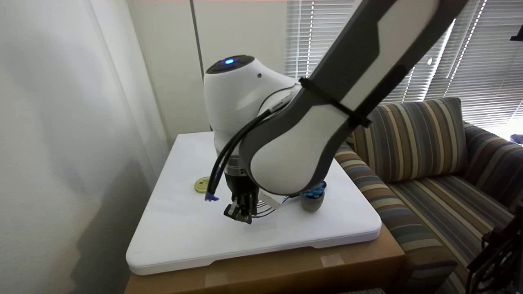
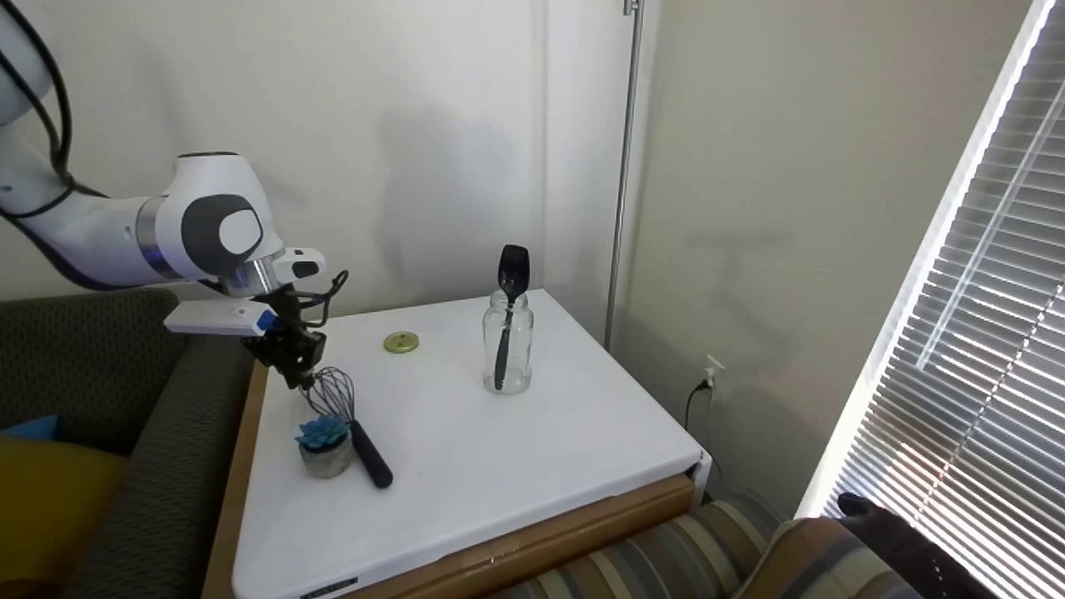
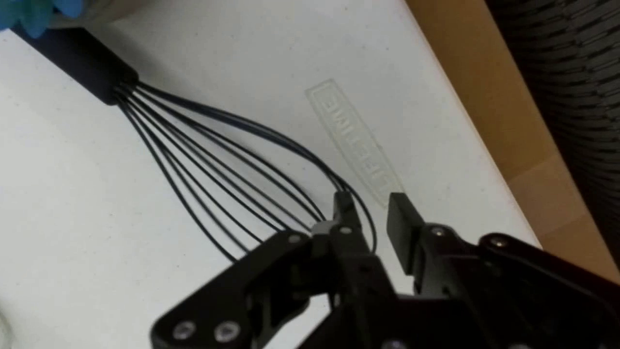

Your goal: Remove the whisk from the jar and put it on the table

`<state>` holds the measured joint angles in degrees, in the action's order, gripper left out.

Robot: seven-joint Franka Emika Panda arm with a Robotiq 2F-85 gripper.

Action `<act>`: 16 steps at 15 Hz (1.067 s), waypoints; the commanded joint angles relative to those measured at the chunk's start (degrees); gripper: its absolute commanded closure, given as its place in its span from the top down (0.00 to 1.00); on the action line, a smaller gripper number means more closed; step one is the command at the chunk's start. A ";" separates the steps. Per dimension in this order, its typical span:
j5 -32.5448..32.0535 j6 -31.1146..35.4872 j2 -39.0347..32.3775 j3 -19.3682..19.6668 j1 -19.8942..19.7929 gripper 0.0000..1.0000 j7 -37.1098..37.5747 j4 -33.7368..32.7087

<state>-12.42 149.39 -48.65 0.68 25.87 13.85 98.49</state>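
The whisk lies on the white table (image 2: 516, 466); its black handle (image 2: 372, 453) is beside the potted plant. Its wire head (image 3: 232, 160) points toward my gripper, and part of it also shows in an exterior view (image 1: 263, 210). My gripper (image 3: 372, 208) is at the tip of the wire head, low over the table, with a gap between its fingers. The left finger overlaps the wires, and one outer wire loop shows in the gap; I cannot tell if they touch. The gripper also shows in both exterior views (image 1: 239, 218) (image 2: 301, 378). The clear glass jar (image 2: 520, 366) stands farther back.
A black spoon-like utensil (image 2: 513, 270) stands in the jar. A blue succulent in a grey pot (image 2: 324, 462) stands against the whisk's side. A yellow-green disc (image 2: 401, 342) lies on the table. A striped sofa (image 1: 408, 155) adjoins the table. The table's edge (image 3: 465, 111) is close to the gripper.
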 commanded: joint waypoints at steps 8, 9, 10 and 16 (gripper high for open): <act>0.05 0.01 2.61 1.78 -1.11 0.99 1.36 -1.63; 0.51 -0.96 3.74 1.79 -1.64 1.00 1.39 -2.03; 0.80 -1.42 4.56 1.74 -2.19 1.00 1.25 -2.35; 2.70 -2.20 10.12 0.07 -6.02 1.00 0.15 -3.17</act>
<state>-10.91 149.44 -41.35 1.88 21.76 15.09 94.98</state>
